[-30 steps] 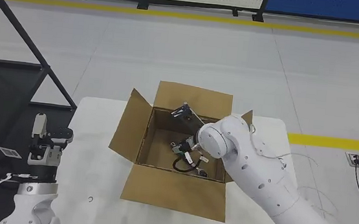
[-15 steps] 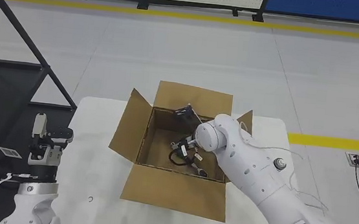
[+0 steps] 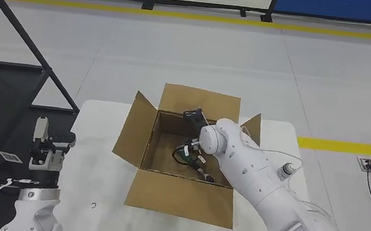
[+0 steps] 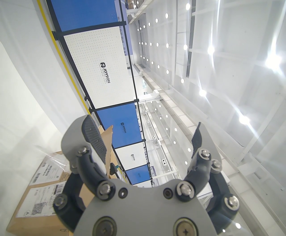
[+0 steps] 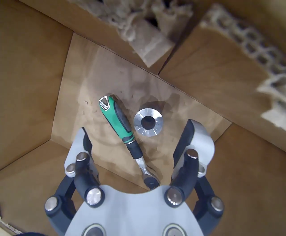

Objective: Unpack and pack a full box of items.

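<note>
Two things lie on the floor of the cardboard box (image 5: 29, 67): a ratchet wrench (image 5: 118, 121) with a green and black handle, and a short metal cylinder (image 5: 148, 122). The ratchet lies flat. Its chrome-capped handle end points away from the right gripper (image 5: 136, 130), and its drive head is partly hidden behind the gripper's body. The cylinder stands upright just beside the handle, with its bored end facing up; whether the two touch cannot be told. Frayed cardboard edges of the box show close to the right wrist camera.

The right gripper is inside the box, above the two things. Its jaws are spread wide and hold nothing, and in the right wrist view both the ratchet's handle and the cylinder fall between the two fingers (image 5: 192, 136). Neither finger touches either thing.

From above, the box (image 3: 181, 199) stands in the middle of the white table (image 3: 99, 174) with all its flaps folded outward. The right arm (image 3: 253, 176) comes in from the robot's right side and bends down over the box's opening.

The left gripper (image 3: 52, 144) is well apart from the box, beyond the table's left edge. It points upward; in its own wrist view the left gripper (image 4: 144, 124) is wide open and empty, with the ceiling and blue and white wall panels (image 4: 105, 73) behind it. A labelled side of the box (image 4: 33, 192) shows low in that view.
</note>
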`<action>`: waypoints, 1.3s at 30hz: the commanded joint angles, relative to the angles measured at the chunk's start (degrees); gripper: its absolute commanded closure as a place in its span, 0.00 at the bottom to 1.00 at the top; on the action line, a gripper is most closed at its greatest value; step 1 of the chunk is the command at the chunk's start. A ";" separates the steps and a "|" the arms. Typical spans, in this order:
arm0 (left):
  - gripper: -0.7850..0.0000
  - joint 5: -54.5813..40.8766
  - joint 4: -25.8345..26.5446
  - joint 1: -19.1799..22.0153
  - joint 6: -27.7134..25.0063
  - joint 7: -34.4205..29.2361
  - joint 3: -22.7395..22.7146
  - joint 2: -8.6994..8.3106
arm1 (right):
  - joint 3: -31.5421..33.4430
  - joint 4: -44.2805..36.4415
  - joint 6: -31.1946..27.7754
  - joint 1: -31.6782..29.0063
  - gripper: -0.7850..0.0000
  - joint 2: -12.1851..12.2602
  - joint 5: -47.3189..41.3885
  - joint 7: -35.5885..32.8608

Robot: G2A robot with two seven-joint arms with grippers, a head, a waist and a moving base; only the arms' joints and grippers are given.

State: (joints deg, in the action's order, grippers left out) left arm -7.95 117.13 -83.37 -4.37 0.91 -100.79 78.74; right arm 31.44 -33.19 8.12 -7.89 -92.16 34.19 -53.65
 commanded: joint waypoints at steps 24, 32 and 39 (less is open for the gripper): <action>0.00 0.00 0.00 0.00 0.00 0.00 0.00 0.00 | 0.06 7.28 -10.57 0.62 0.00 -2.62 6.49 13.26; 0.00 0.00 0.00 0.00 0.00 0.00 0.00 0.00 | 1.11 6.90 -12.72 0.53 0.00 -1.89 8.15 9.80; 0.00 0.00 0.00 0.00 0.00 0.00 0.00 0.00 | 2.28 7.14 -11.78 0.44 0.01 -2.01 7.68 7.22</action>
State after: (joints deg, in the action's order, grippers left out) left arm -7.95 117.13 -83.37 -4.37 0.91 -100.79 78.74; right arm 33.62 -26.14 -3.70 -7.43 -94.14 41.91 -46.23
